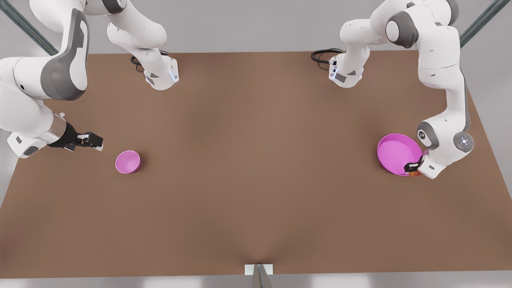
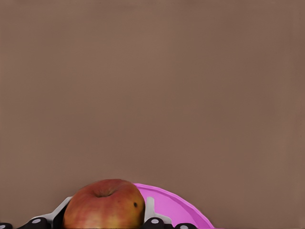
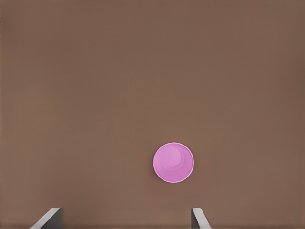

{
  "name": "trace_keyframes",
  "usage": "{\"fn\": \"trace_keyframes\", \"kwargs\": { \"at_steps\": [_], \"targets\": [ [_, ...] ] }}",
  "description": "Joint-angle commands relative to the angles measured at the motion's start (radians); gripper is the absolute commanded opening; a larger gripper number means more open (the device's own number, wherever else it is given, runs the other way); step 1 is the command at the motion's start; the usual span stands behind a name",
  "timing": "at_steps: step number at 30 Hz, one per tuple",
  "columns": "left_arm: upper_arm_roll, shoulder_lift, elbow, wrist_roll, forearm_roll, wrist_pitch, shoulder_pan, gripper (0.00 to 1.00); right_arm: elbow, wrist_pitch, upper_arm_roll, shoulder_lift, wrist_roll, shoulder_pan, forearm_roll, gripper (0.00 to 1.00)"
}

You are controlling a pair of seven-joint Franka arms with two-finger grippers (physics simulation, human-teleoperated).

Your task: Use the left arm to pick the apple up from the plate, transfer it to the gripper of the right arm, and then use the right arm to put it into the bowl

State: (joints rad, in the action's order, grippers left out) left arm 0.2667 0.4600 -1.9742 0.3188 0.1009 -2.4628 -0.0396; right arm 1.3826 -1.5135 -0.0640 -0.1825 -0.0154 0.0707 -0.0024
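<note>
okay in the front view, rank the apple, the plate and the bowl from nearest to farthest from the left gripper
1. apple: between the left gripper fingers, at the plate's near rim.
2. plate: directly beside it, on the front view's left.
3. bowl: far across the table, near the right gripper.

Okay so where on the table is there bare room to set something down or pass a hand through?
The wide brown table between the bowl and the plate is bare, as is the strip along its near edge. It is crowded at the plate's near rim, where the left gripper closes around the apple. The right gripper hangs open beside the bowl.
</note>
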Motion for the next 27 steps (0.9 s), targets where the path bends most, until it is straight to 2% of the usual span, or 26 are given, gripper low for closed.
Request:
{"fn": "trace_keyframes", "kwargs": {
  "at_steps": [1,3,4,6,9,11,12,15,16,20,22,25,27],
  "targets": [
    [-0.02,-0.001,0.028,0.115,0.014,0.107,0.004,0.59,0.0,-0.004,-0.004,0.0,0.009,-0.008,0.024,1.0],
    [-0.096,-0.003,0.069,0.115,0.019,0.108,0.004,0.59,0.001,-0.005,0.007,-0.017,0.014,0.006,0.211,1.0],
    [-0.17,-0.003,0.12,0.115,0.051,0.128,0.004,0.58,0.001,-0.051,0.007,-0.037,0.014,0.02,0.317,1.0],
    [-0.296,0.008,0.239,0.112,0.267,0.229,0.01,0.58,0.006,-0.094,0.007,-0.067,0.012,0.035,0.453,1.0],
    [-0.478,0.075,0.325,0.112,0.476,0.229,0.012,0.57,0.004,-0.093,0.006,-0.153,0.031,0.078,0.715,1.0],
    [-0.55,0.112,0.385,0.195,0.552,0.222,0.055,0.57,0.004,-0.097,0.006,-0.239,-0.128,0.081,0.866,1.0],
    [-0.601,0.158,0.439,0.365,0.635,0.222,0.073,0.57,0.003,-0.1,0.004,-0.274,-0.213,0.092,0.898,1.0],
    [-0.606,0.247,0.554,0.633,0.897,0.222,0.191,0.57,0.003,-0.152,0.0,-0.377,-0.468,0.086,1.073,1.0],
    [-0.606,0.275,0.584,0.7,0.957,0.22,0.227,0.57,0.004,-0.25,-0.022,-0.394,-0.507,0.074,1.116,1.0],
    [-0.607,0.357,0.698,1.022,1.12,0.199,0.336,0.57,0.038,-0.344,-0.046,-0.466,-0.672,0.035,1.309,1.0],
    [-0.609,0.394,0.75,1.21,1.171,0.162,0.38,0.57,0.075,-0.419,-0.048,-0.488,-0.813,0.001,1.446,1.0],
    [-0.725,0.483,0.811,1.468,1.18,0.005,0.411,0.57,0.121,-0.412,-0.096,-0.483,-0.821,-0.006,1.457,1.0],
    [-0.732,0.485,0.811,1.551,1.183,-0.008,0.417,0.57,0.222,-0.407,-0.119,-0.431,-0.859,0.008,1.457,1.0]
  ]
}}
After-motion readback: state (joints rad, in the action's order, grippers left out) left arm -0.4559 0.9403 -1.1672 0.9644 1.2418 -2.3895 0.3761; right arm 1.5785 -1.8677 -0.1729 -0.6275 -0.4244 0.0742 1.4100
